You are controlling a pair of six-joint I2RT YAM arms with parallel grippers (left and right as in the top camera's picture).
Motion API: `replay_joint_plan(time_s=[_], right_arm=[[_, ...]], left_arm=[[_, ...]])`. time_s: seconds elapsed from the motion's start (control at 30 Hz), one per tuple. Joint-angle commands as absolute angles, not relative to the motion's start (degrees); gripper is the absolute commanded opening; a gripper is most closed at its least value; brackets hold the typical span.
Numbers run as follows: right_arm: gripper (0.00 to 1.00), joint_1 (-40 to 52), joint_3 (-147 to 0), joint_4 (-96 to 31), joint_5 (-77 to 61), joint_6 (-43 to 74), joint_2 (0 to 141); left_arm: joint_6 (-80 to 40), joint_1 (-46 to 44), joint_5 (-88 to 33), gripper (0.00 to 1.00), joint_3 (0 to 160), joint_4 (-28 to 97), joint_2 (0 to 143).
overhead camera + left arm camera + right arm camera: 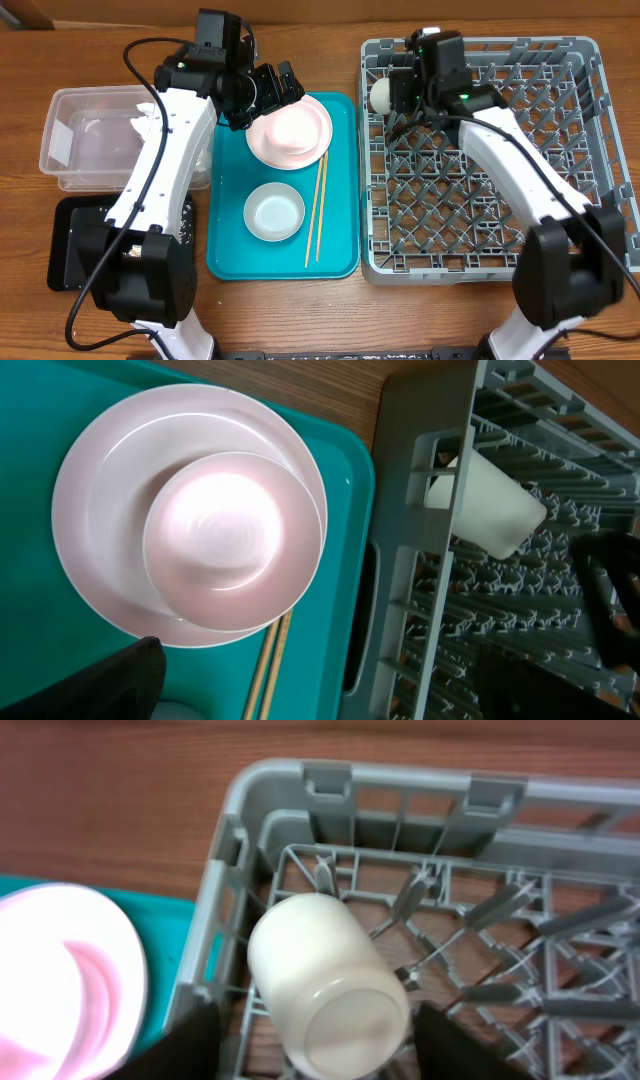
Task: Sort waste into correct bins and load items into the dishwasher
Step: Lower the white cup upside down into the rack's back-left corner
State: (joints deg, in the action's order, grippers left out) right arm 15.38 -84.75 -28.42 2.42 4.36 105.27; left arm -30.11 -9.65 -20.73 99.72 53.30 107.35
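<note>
A small white cup [325, 985] lies tilted in the grey dishwasher rack's [400, 785] far-left corner, base toward the camera. My right gripper [320, 1055] is open and straddles it, with a visible gap at the left finger [180, 1045]. In the overhead view the cup [381, 95] is beside that gripper [394, 92]. My left gripper [272, 92] hangs wide open and empty over the far edge of the pink plate [300, 150], which carries a bowl [232, 540]. A second bowl [274, 212] and the chopsticks [318, 210] lie on the teal tray [340, 250].
The clear tub [95, 140] at the left holds something white and crumpled [145, 118]. The black tray [70, 240] lies in front of it, partly under the left arm. The rack [590, 150] fills the right side, and only the cup shows in it.
</note>
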Motion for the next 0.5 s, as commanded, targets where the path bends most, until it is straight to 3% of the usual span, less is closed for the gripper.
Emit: replay_joint_plan(time_s=[0.0, 0.07, 0.17, 0.47], right_arm=[[0.38, 14.7, -85.8, -29.1, 3.0, 6.7, 101.8], [0.25, 14.4, -85.8, -30.3, 2.9, 7.9, 102.4], [0.16, 14.4, -85.8, -32.0, 3.0, 9.0, 103.3], [0.15, 14.4, -85.5, -32.5, 2.9, 9.0, 106.5]], left_arm=[[-30.2, -9.8, -20.1, 1.0, 100.5, 53.4, 106.8], [-30.2, -9.8, -20.1, 1.0, 100.5, 53.4, 106.8], [-30.2, -9.8, -20.1, 1.0, 100.5, 53.4, 106.8], [-30.2, -9.8, -20.1, 1.0, 100.5, 53.4, 106.8]])
